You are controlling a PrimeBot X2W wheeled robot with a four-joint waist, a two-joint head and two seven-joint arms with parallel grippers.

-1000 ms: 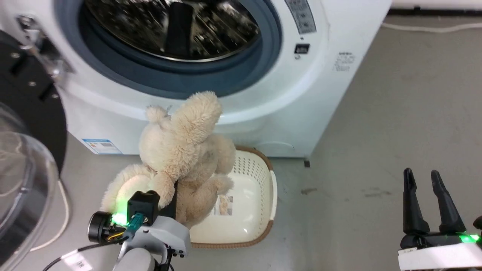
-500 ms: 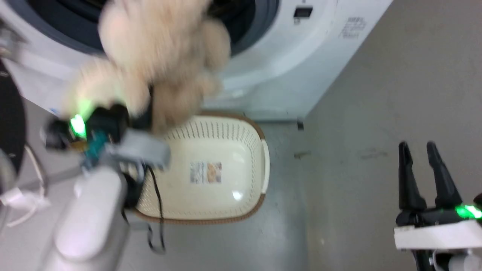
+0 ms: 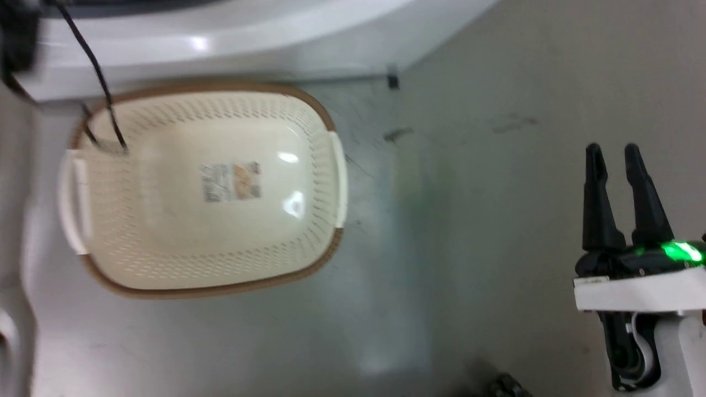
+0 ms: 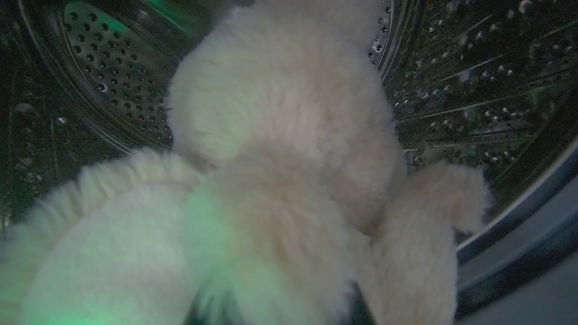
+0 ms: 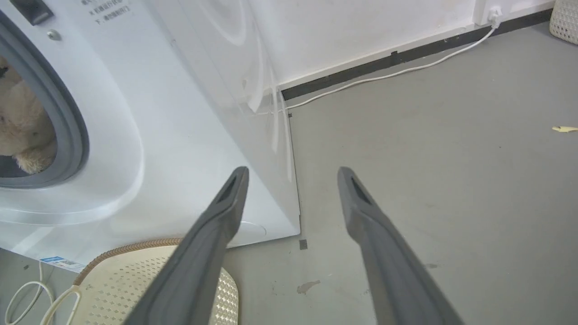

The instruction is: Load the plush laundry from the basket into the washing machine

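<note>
While the plush laundry point(image 4: 280, 135) sits in the washing machine point(image 5: 180, 113), the right tool point(image 3: 612, 149) points forward, released.

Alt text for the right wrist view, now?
The right tool hangs open and empty over grey floor. At the view's left stands the white washing machine, the plush laundry showing inside its door opening; the basket sits on the floor below.

The plush laundry point(image 4: 280, 135) is shaggy cream cloth fur. The washing machine point(image 5: 180, 113) has a glossy white casing and a shiny perforated steel drum point(image 4: 117, 81). The basket point(image 3: 314, 182) is smooth glossy plastic, its rim point(image 3: 209, 290) woven. The floor point(image 3: 496, 248) is matt grey.
</note>
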